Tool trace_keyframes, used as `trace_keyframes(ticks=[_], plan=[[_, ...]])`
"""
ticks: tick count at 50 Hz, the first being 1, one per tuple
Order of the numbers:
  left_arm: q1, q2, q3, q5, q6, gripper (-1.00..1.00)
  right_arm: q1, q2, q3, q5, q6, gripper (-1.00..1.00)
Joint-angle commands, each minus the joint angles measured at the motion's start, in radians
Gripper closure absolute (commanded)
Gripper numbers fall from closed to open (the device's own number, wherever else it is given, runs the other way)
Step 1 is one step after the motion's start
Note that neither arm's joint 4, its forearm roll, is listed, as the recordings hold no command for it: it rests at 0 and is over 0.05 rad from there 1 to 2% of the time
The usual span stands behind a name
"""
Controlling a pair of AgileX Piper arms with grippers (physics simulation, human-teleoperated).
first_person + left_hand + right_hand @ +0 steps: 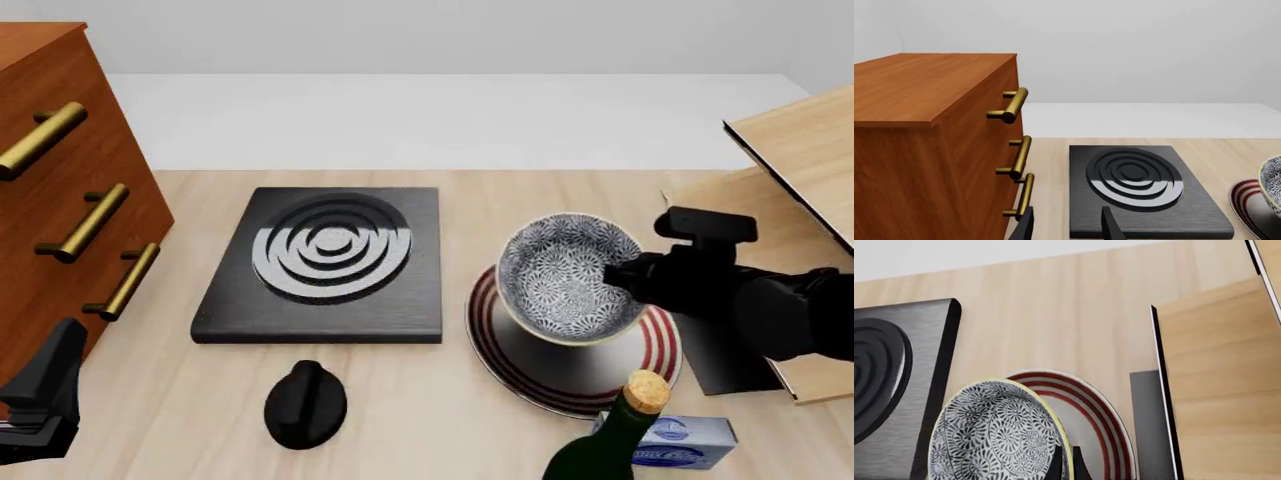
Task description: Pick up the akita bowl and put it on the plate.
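Left wrist: left gripper [1066,227] idle, jaws apart, nothing between, just facing black slab [1144,192]

Front: right gripper [617,277] pinches akita bowl [571,277] rim, bowl tilted over plate [574,375], guess about to set down

Right wrist: fingers [1055,465] clamp rim

Your work surface is a pale wooden table [400,400] filling most of the front view. At the frame's left edge a reddish wooden drawer cabinet [54,200] stands on it. Left of centre lies a black square slab [327,265] with grey-white rings. Below that sits a small black knob-like object [306,402]. Right of centre rests the red-ringed plate [567,385]. At the bottom right you see a dark bottle [614,440] and a blue-white box [687,440], apparently touching.
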Motion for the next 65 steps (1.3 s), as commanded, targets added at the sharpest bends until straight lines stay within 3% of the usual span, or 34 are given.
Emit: trace_keyframes(ticks=[1,16,17,34,48,55,65], plan=[[0.0,0.0,0.0,0.0,0.0,-1.0,-0.007,0.025,0.007,-0.026,0.013,1.0],[0.0,-0.001,0.0,0.0,0.0,-1.0,-0.021,0.051,0.0,-0.021,0.015,1.0],[0.0,-0.001,0.0,0.0,0.0,-1.0,-0.02,0.05,0.001,-0.022,0.016,-1.0],[0.0,-0.001,0.0,0.0,0.0,-1.0,-0.018,-0.008,-0.018,0.035,0.005,-1.0],[0.0,0.001,0.0,0.0,0.0,-1.0,-0.038,-0.19,-0.067,0.184,-0.056,-1.0],[0.0,0.001,0.0,0.0,0.0,-1.0,-0.056,-0.248,-0.082,0.222,-0.1,-1.0],[-0.014,0.007,-0.002,-0.005,0.001,-1.0,-0.039,-0.325,-0.08,0.247,-0.116,-1.0]])
